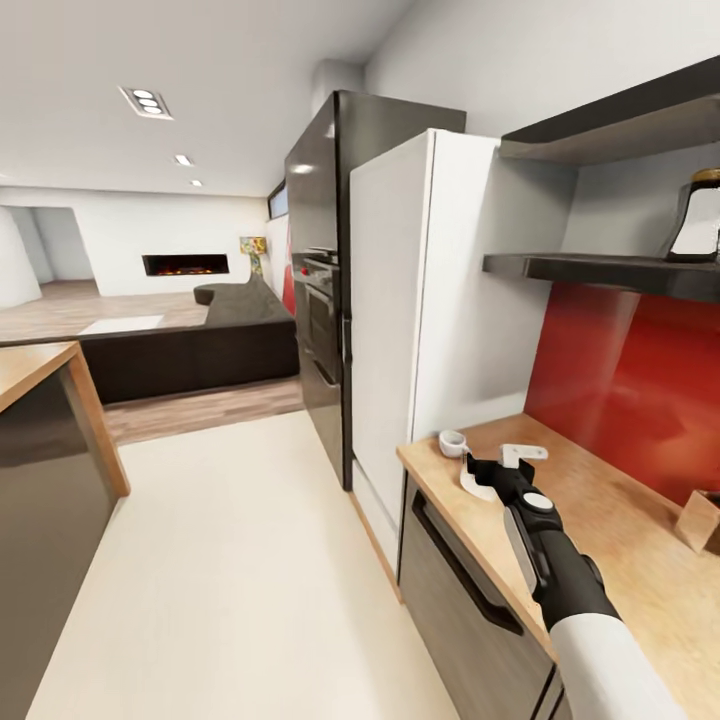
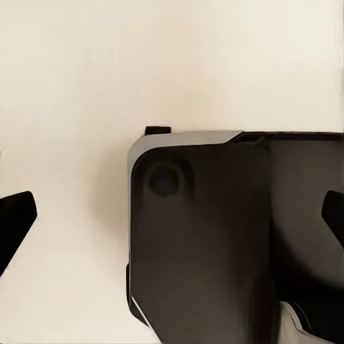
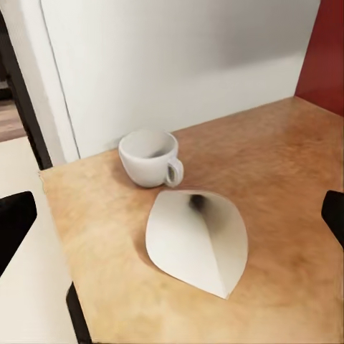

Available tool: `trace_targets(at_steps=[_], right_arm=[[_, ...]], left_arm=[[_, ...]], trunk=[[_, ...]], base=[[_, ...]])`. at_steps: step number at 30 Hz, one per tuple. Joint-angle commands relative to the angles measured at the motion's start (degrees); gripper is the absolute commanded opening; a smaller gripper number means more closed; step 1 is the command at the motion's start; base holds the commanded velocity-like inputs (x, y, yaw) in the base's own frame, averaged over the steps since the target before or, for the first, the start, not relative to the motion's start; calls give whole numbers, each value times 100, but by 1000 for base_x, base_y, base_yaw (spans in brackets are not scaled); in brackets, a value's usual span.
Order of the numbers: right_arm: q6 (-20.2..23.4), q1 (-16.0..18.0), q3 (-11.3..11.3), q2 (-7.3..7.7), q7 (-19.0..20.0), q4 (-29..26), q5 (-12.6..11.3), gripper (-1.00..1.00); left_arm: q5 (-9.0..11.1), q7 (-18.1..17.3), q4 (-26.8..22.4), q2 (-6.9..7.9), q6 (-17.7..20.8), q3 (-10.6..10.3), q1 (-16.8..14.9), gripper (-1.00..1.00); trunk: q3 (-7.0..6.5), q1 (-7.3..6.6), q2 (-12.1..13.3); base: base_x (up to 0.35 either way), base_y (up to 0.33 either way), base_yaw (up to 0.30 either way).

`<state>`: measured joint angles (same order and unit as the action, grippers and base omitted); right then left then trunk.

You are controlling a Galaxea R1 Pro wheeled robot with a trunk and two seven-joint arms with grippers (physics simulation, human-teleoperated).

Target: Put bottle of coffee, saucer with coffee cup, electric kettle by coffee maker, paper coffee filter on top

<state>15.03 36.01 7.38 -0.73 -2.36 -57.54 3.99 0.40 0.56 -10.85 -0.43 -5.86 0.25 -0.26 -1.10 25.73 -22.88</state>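
A white paper coffee filter (image 3: 197, 240) lies flat on a wooden counter (image 3: 287, 165), its pointed fold toward the camera. Just beyond it stands the white coffee cup (image 3: 149, 158), upright, handle turned toward the filter. My right gripper (image 3: 175, 215) hovers open above the filter, with its black fingertips (image 3: 16, 218) wide apart and holding nothing. In the head view the right gripper (image 1: 485, 468) sits over the filter (image 1: 472, 485), near the cup (image 1: 453, 443). A white-labelled bottle of coffee (image 1: 700, 215) stands on the dark shelf (image 1: 600, 268). My left gripper (image 2: 175, 215) hangs open over pale floor.
A white fridge (image 1: 420, 300) and black oven tower (image 1: 325, 290) stand left of the wooden counter. A red backsplash (image 1: 630, 380) runs behind it and a small brown box (image 1: 700, 520) sits at the right. A wooden island corner (image 1: 60, 400) is at left, across pale floor.
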Motion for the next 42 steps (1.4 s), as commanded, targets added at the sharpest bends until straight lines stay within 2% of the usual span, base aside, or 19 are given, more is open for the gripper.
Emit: trace_targets(at_steps=[1,8,14,23,25,29,31,42], right_arm=[[31,3,9,-6,0,5,41,100],[18,3,9,-2,-1,302,43,100],[18,3,9,0,-1,684,49,100],[-15,3,16,10,4,1246,49,100],[-19,3,17,32,-1,1292,49,100],[-30,3,17,195,-15,1504,43,100],[-33,3,17,229,-17,1559,42,100],[-35,3,2,257,-11,1664,40,100]], left_arm=[[4,6,4,-1,-19,2,0,100],[4,6,4,-8,-41,12,8,100],[4,6,4,-1,-48,19,9,100],[0,6,11,8,-46,24,9,100],[-2,6,12,12,-46,26,9,100],[-4,6,12,16,-47,27,9,100],[-4,6,13,17,-47,26,9,100],[-5,6,13,0,-53,26,9,100]], trunk=[[2,5,-3],[2,5,-3],[2,5,-3],[2,5,-3],[2,5,-3],[2,5,-3],[2,5,-3],[2,5,-3]], base=[[336,72,-287],[277,12,-233],[43,0,-22],[241,0,-1],[54,0,0],[18,0,0],[5,0,0],[1,0,-139]])
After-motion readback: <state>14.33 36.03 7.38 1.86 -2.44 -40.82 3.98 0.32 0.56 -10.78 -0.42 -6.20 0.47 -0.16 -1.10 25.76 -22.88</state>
